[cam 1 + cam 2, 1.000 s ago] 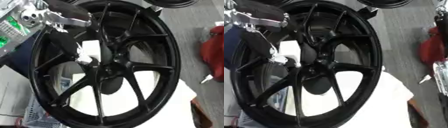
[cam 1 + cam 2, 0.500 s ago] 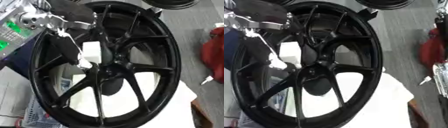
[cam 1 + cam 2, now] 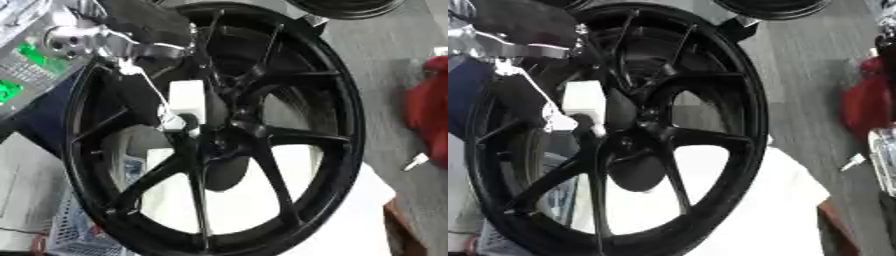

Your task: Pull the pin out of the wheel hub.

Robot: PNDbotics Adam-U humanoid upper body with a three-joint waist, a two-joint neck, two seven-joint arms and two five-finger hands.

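Reaching in from the upper left, my left hand (image 3: pixel 179 112) comes down across the black wheel (image 3: pixel 341 100), a silver joint and dark forearm behind it. Its pale fingertip parts sit just left of the wheel hub (image 3: pixel 214 142), touching the spoke there, beside a white blocky piece (image 3: pixel 186 101); I cannot tell whether the fingers are spread or closed on anything. The pin itself I cannot make out among the blur at the hub. At the far left edge I see a grey panel with green lights (image 3: pixel 22 70), cut off by the frame, and a pale meshed basket (image 3: pixel 74 232) at the lower left corner, half hidden behind the rim.

The wheel is glossy black with slim, paired spokes fanning from a dark centre; it stands tilted and fills most of the view, its rim cropped at the bottom. Through the lower gaps shows a smooth white surface (image 3: pixel 332 220). To the right lies open grey floor (image 3: pixel 385 65), then a red rounded shape (image 3: pixel 429 110) cut by the right edge. Another dark tyre (image 3: pixel 346 7) is clipped at the top.
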